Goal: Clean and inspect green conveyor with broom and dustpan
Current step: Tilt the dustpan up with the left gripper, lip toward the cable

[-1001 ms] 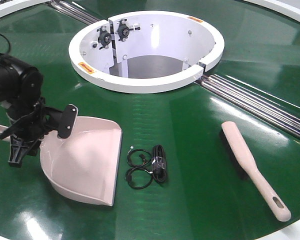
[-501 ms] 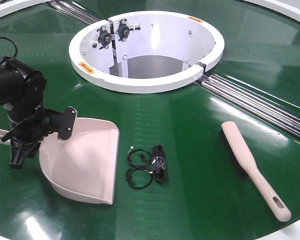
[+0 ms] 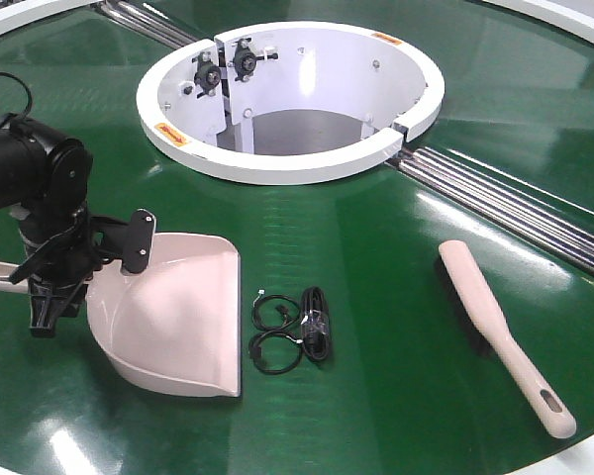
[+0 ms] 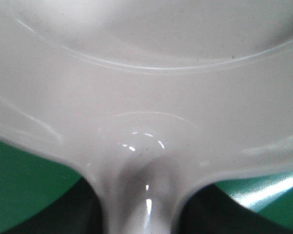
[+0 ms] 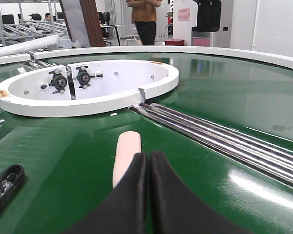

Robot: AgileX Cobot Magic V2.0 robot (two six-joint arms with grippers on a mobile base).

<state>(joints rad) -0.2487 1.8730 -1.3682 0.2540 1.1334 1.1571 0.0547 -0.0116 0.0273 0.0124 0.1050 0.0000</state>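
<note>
The pale pink dustpan (image 3: 178, 317) lies on the green conveyor (image 3: 376, 247) at the left, its flat lip facing the black cable. My left gripper (image 3: 79, 272) is shut on the dustpan's handle neck. In the left wrist view the dustpan (image 4: 146, 73) fills the frame, and its handle runs down between the dark fingers of the left gripper (image 4: 146, 214). The broom (image 3: 495, 327) lies alone at the right, bristles down. My right gripper (image 5: 148, 161) is shut with nothing in it, low over the belt. The broom's tip (image 5: 125, 151) shows just past its left finger.
A coiled black cable (image 3: 297, 327) lies just right of the dustpan's lip. The white ring (image 3: 277, 163) around the central opening stands behind. Silver rollers (image 3: 515, 203) run to the right edge. A person (image 5: 145, 19) stands beyond the conveyor.
The left gripper has shifted slightly right with the dustpan. The pan has turned so its lip's near corner sits closer to the cable. The broom has not moved.
</note>
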